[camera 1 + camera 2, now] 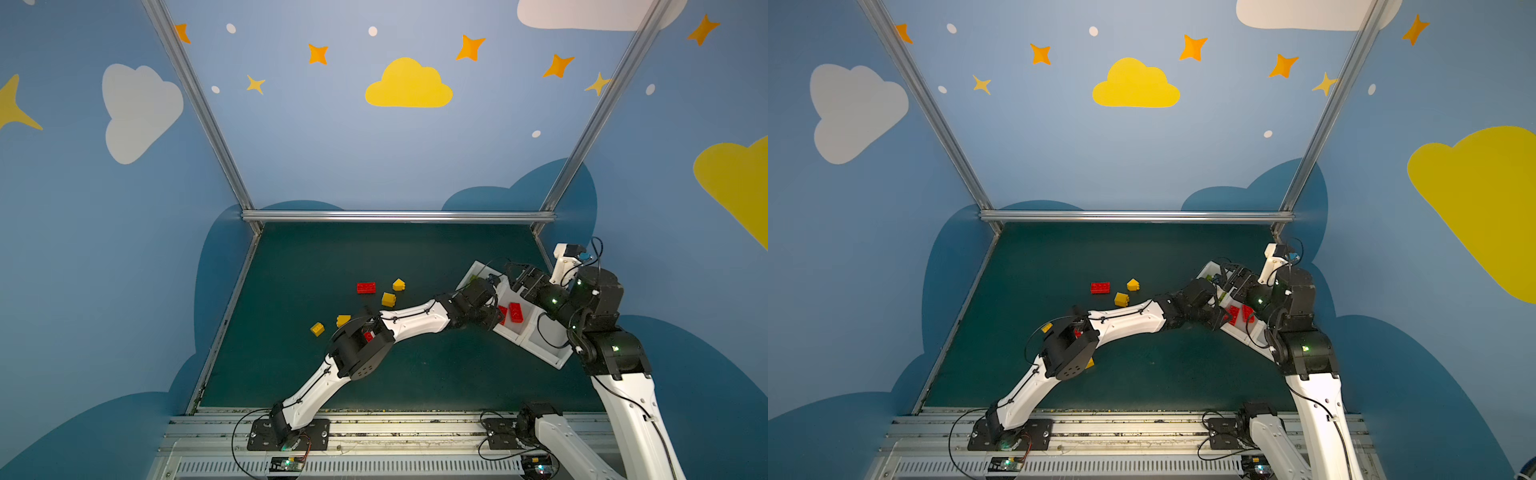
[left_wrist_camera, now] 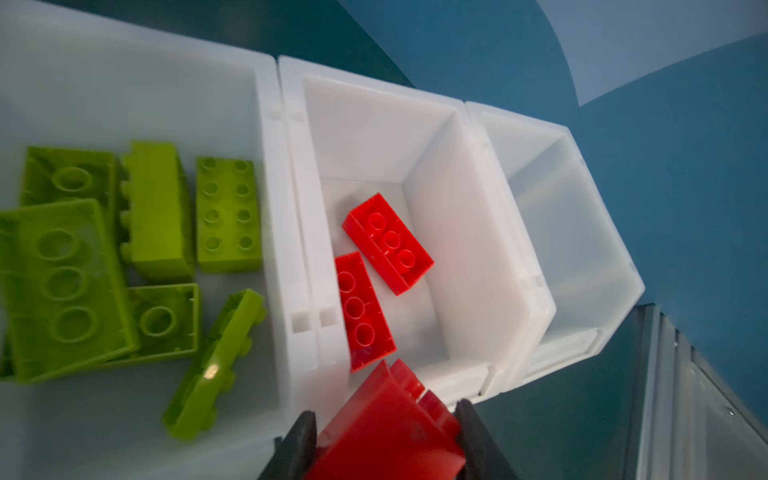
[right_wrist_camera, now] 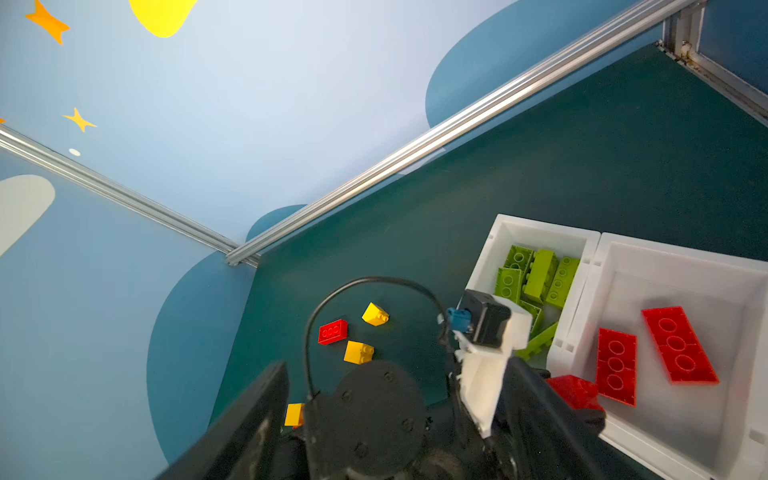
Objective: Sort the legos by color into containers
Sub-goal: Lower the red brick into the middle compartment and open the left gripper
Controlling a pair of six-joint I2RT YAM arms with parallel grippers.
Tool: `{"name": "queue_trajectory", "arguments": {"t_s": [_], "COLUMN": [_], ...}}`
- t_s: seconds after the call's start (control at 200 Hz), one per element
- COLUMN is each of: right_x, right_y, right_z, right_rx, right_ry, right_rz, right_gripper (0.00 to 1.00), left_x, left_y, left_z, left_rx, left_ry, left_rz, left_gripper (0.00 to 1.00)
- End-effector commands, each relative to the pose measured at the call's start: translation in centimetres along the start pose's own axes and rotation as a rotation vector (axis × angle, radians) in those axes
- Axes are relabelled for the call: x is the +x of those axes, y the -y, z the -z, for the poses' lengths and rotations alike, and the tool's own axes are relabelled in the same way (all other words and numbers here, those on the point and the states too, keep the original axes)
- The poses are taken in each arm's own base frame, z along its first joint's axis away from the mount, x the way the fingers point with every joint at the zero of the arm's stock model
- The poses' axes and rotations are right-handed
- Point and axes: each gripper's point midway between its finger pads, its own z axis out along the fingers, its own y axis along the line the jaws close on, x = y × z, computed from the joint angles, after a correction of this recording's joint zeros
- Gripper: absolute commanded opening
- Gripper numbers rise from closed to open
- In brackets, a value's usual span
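Observation:
My left gripper is shut on a red lego, held just above the near rim of the middle container. Two red legos lie inside that container. The neighbouring container holds several lime green legos, and the third one shows nothing inside. In both top views the left gripper reaches across to the white row at the right. My right gripper is open with nothing in it and hovers over the far end of the row.
Loose on the green mat are a red lego and several yellow ones, left of centre. Another red piece shows under the left arm's elbow. Metal rails border the mat. The right arm hangs over the containers.

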Motion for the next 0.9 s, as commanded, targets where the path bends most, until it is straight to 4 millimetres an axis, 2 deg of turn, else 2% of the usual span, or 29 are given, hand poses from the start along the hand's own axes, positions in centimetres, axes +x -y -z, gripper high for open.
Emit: {"name": "queue_trajectory", "arguments": {"t_s": [0.0, 0.26, 0.37, 0.455, 0.621, 0.771, 0.891], "right_x": [-0.6, -0.7, -0.6, -0.6, -0.8, -1.1, -1.4], "right_y": [-1.4, -2.0, -2.0, -2.0, -2.2, -2.4, -2.7], "right_z": [0.6, 1.1, 1.3, 1.5, 1.9, 2.4, 3.0], "right_rx": [-0.045, -0.067, -0.064, -0.061, -0.062, -0.057, -0.055], "right_ry": [0.008, 0.007, 0.005, 0.011, 0.014, 0.018, 0.022], "right_rz": [-0.004, -0.001, 0.004, 0.011, 0.018, 0.03, 0.043], "right_gripper": [0.79, 0.79, 0.79, 0.79, 0.79, 0.79, 0.79], "left_x": [-1.7, -2.7, -2.5, -2.6, -3.7, -4.6, -5.4], "left_y": [0.8, 1.3, 0.9, 0.6, 1.0, 1.1, 1.2], "left_z": [-0.4, -2.9, -3.9, -4.1, -3.2, -1.9, 0.2], "left_rx": [0.024, 0.041, 0.027, 0.011, 0.011, -0.007, -0.022], "left_ry": [0.016, 0.012, -0.004, -0.001, 0.022, 0.036, 0.065], "left_rz": [0.005, 0.022, 0.023, 0.02, 0.006, -0.01, -0.02], "left_gripper": [0.39, 0.42, 0.45, 0.52, 0.69, 0.73, 0.73]}}
